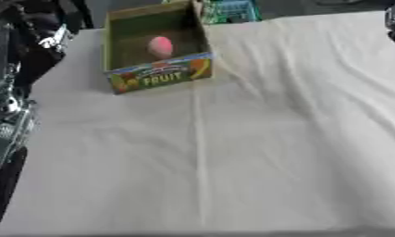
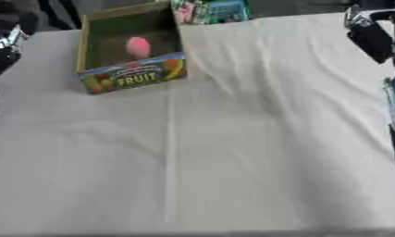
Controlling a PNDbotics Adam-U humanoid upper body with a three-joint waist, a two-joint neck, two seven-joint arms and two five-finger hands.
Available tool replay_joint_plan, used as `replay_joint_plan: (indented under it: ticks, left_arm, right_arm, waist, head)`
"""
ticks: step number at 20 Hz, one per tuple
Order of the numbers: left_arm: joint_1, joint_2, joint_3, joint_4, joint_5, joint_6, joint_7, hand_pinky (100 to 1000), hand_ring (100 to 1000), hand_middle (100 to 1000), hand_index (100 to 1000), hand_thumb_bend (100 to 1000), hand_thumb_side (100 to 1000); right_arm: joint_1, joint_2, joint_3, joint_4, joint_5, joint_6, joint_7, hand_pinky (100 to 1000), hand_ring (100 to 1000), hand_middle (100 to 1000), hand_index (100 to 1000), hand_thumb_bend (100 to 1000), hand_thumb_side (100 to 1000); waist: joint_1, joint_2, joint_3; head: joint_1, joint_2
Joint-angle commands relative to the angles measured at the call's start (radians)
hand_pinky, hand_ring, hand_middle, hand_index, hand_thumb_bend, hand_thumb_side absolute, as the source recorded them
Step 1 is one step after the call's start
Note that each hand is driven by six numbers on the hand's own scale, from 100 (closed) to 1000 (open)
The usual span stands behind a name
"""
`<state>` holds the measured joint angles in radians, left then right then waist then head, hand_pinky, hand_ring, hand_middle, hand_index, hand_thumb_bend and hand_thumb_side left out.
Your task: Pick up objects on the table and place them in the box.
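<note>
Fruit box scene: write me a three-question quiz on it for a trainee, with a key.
1. True or false: the pink object lies inside the fruit box.
2. Where does the box stand on the white cloth?
A. far left part
B. near right corner
C. dead centre
3. Fill in: the large word printed on the box's front wall is ____.

Key
1. True. It rests on the box's floor, within the walls.
2. A. The box sits toward the far left; the cloth nearer the robot shows only creases.
3. FRUIT.

Note: parts of the arms show at the left and right edges, and the grippers can be made out there.
</note>
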<state>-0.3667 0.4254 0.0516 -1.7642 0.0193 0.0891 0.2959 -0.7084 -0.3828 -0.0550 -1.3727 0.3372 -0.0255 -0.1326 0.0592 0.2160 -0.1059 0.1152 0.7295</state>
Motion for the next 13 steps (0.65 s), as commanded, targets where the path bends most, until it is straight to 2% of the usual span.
replay_joint_plan:
  ticks: [1, 13]
  left_arm:
    - [0.009, -0.004, 0.019, -0.036, 0.014, -0.003, 0.009, 569, 597, 638, 682, 609, 416]
    - [0.042, -0.049, 0.022, -0.021, 0.026, -0.018, 0.010, 562, 585, 624, 676, 598, 407]
  right_arm:
    - [-0.011, -0.015, -0.007, -0.033, -0.012, -0.001, -0.002, 722, 868, 696, 897, 100, 487]
    - [-0.003, -0.012, -0.010, -0.040, -0.025, 0.000, 0.001, 722, 868, 695, 897, 100, 493]
  waist:
    - [-0.003, -0.013, 0.003]
    - [-0.004, -0.012, 0.005]
  head:
    - [0.007, -0.009]
    - [0.008, 0.005]
